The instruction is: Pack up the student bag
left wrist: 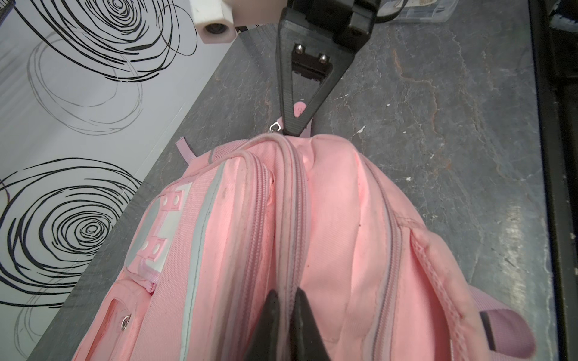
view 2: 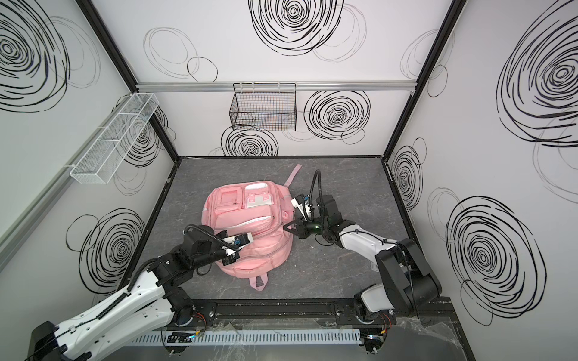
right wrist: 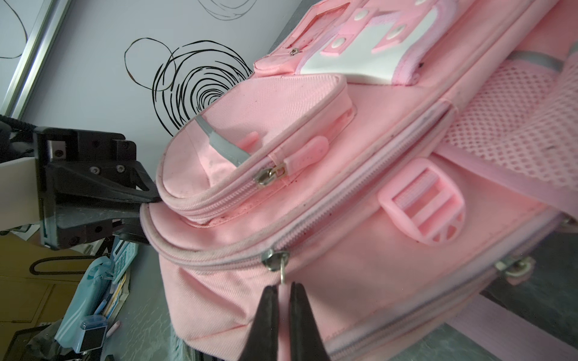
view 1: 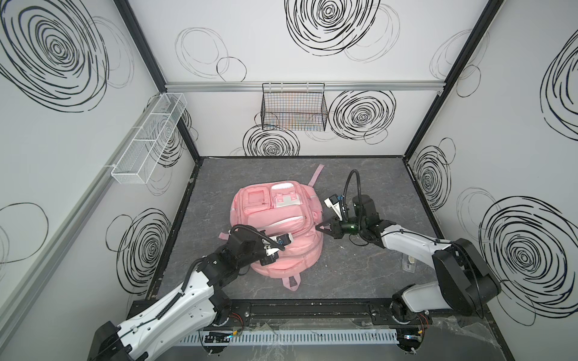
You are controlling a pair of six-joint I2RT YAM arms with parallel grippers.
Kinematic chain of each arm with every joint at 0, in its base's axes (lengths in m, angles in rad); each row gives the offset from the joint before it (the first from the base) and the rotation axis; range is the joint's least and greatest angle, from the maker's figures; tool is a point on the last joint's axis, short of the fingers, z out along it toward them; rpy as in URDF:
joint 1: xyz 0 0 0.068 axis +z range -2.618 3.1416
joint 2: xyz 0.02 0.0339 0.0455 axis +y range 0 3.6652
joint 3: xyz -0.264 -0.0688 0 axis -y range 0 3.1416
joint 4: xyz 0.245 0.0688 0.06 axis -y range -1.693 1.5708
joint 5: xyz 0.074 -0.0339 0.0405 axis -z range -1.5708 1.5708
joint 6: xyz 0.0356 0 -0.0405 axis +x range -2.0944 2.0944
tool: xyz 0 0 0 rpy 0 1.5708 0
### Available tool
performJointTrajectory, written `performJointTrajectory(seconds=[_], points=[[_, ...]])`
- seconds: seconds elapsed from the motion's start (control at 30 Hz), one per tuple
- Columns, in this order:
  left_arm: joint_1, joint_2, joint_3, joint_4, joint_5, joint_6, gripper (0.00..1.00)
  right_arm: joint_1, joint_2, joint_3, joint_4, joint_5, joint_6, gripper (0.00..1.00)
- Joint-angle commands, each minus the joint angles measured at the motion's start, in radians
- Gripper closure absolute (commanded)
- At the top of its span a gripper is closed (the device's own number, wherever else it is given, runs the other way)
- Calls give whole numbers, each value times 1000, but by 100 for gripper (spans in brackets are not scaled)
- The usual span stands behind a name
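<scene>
The student bag lies mid-frame. The left gripper pinches its zipper seam from the lower left, and the right gripper clamps a zipper pull at its right edge.

The arms are white-shelled with black joints and ribbed black cables — triangular black gripper fingers, silver screws.

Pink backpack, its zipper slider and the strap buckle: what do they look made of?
Student bag: woven synthetic fabric, probably polyester, with a matte finish; a fine weave grain shows.
Zipper slider: metal, shiny silver with bright glints.
Buckle: moulded plastic, smooth and slightly glossy, with rounded solid bars.
</scene>
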Motion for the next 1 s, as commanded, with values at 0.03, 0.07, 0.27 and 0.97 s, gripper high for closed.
performJointTrajectory(seconds=[0.03, 0.07, 0.27, 0.97], points=[[13, -58, 25, 79, 46, 8, 100, -39, 24, 38, -50, 131, 5, 100], [13, -66, 24, 83, 61, 8, 100, -48, 34, 44, -55, 143, 7, 100], [12, -109, 14, 85, 193, 41, 100, -65, 111, 111, -98, 181, -27, 100], [6, -84, 7, 101, 237, 75, 100, -109, 300, 347, -145, 349, 1, 100]])
